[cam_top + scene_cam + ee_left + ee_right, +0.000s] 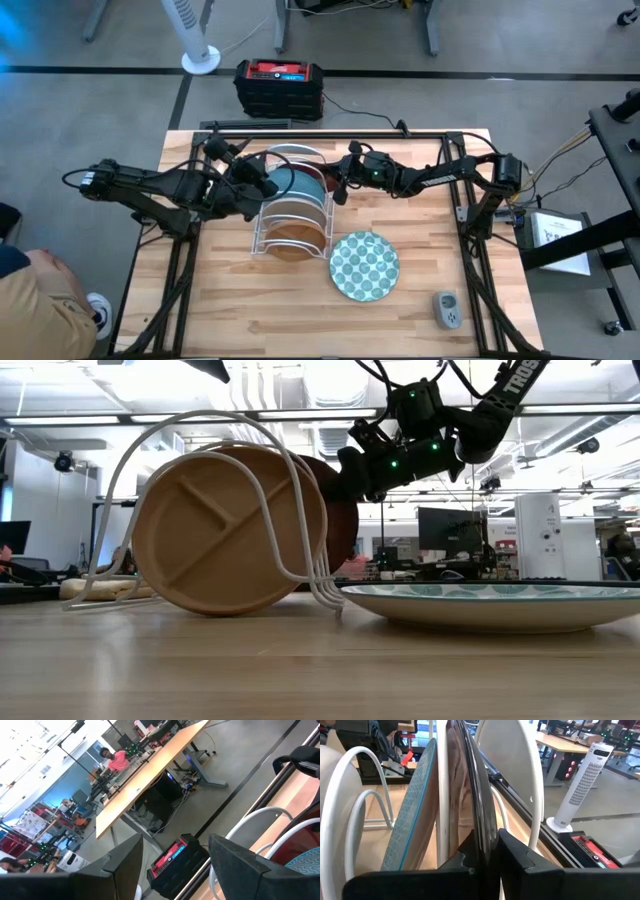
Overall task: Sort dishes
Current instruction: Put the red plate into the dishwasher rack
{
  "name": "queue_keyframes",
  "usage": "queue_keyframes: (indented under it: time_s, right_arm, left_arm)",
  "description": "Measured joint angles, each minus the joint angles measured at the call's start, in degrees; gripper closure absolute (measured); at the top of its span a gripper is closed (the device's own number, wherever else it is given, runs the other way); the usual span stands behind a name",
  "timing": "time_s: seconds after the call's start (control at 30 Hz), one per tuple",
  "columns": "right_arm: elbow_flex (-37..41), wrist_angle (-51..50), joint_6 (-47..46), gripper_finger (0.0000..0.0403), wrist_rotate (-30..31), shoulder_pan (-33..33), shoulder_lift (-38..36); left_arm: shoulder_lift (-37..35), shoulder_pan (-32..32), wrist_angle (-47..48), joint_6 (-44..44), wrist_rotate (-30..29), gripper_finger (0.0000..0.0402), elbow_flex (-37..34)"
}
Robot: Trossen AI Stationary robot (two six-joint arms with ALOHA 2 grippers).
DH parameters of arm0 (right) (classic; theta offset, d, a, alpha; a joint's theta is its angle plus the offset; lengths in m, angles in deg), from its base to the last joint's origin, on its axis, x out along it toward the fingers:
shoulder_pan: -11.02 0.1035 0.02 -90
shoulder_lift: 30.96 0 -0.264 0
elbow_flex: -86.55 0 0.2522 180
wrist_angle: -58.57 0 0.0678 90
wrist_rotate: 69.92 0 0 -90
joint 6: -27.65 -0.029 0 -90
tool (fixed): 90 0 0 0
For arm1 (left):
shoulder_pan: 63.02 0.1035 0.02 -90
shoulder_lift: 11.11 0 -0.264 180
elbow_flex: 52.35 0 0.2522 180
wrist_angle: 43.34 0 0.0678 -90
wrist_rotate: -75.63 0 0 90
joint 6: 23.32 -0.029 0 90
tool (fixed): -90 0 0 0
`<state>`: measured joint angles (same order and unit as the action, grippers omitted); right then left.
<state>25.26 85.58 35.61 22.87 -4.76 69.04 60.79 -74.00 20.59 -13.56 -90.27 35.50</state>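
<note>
Dishes stand on edge in the white wire rack point(290, 215) at mid-counter; my right claw point(487, 852) pinches the dark-rimmed round plate point(481, 810) there. My left claw point(262, 183) gapes empty beside it. The teal dotted plate point(364, 265) lies flat nearer.

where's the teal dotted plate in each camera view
high view: teal dotted plate lies flat on the table, right of the white wire rack.
low view: its rim fills the right foreground, beside the rack.
left wrist view: not in it.
right wrist view: not in it.
shared landmark: the white wire rack, in all four views.
</note>
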Motion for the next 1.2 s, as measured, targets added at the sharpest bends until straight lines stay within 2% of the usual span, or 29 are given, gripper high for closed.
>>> queue_keyframes:
  time_s: [0.47, 0.9, 1.2]
  right_arm:
    - [0.0, 0.0, 0.9, 0.0365, 0.1, -0.1, 0.0]
    - [0.0, 0.4, 0.5, 0.029, 0.6, -0.2, -0.3]
    - [0.0, 0.1, 0.7, 0.0255, 1.5, -0.1, -0.3]
  left_arm:
    - [0.0, 0.0, 0.0, 0.3, 0.0, 0.0188, 0.0]
    - [0.0, 0.0, 0.0, 0.3, 0.0, 0.0188, 0.0]
    - [0.0, 0.0, 0.2, 0.2, 0.0, 0.0188, 0.0]
